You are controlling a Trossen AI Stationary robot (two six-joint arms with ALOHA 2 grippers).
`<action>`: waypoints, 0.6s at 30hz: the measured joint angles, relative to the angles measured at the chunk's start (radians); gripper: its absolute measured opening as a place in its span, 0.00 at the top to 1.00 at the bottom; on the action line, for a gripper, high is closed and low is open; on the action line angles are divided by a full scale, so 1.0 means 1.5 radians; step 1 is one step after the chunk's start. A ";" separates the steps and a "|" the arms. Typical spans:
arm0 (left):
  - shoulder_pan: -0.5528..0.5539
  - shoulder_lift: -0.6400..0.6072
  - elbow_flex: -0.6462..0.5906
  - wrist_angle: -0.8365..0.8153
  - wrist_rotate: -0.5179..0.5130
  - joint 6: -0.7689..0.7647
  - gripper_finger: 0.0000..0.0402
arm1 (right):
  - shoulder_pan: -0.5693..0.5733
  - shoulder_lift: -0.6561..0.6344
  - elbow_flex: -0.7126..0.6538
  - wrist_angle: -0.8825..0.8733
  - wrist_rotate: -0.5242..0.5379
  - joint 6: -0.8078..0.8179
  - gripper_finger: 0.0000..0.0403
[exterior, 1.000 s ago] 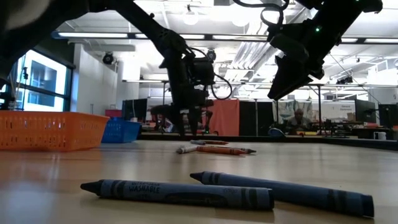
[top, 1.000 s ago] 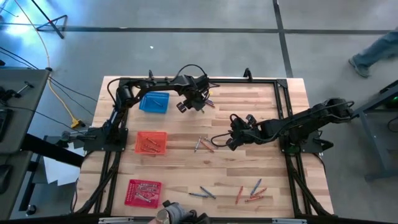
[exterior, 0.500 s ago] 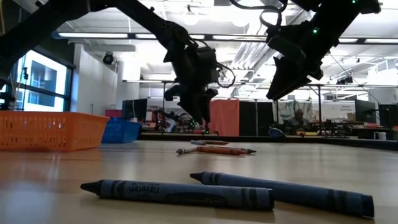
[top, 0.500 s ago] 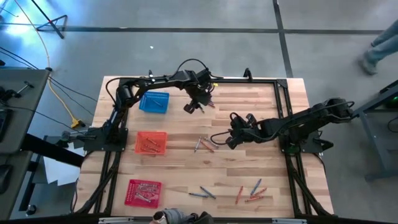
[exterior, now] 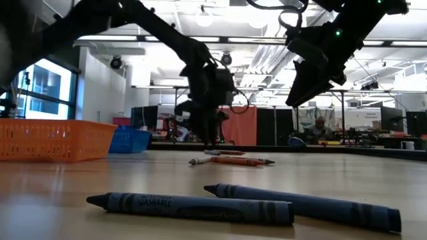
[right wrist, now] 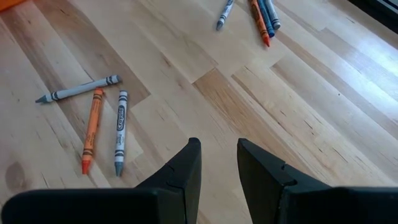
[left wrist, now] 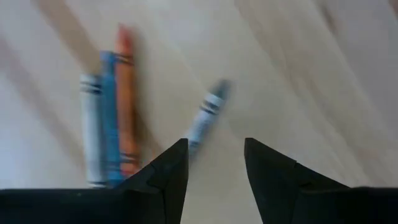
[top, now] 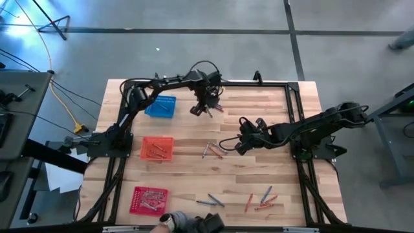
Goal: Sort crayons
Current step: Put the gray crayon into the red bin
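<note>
Open right hand (right wrist: 217,165) above bare table (right wrist: 323,93); three crayons (right wrist: 93,118) beside.

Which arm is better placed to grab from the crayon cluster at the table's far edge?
Left. Its open pincer hovers directly over that cluster, the loose blue-grey crayon just ahead. The right pincer sits mid-table by three other crayons.

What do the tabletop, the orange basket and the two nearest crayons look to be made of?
The pale planked tabletop looks like finished wood: visible grain and board seams, slight sheen. The orange square mesh basket is probably moulded plastic, given its even lattice walls. The two dark blue crayons look like wax sticks in matte printed paper wrappers.
</note>
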 joint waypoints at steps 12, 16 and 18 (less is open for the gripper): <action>0.051 0.059 0.108 -0.128 0.175 -0.044 0.66 | 0.000 0.000 0.000 0.000 -0.003 0.000 0.76; 0.060 0.068 0.108 -0.148 0.195 -0.043 0.66 | 0.000 0.000 0.000 0.003 -0.004 0.000 0.76; 0.060 0.071 0.108 -0.151 0.196 -0.034 0.66 | 0.000 0.000 0.000 0.005 -0.004 0.000 0.76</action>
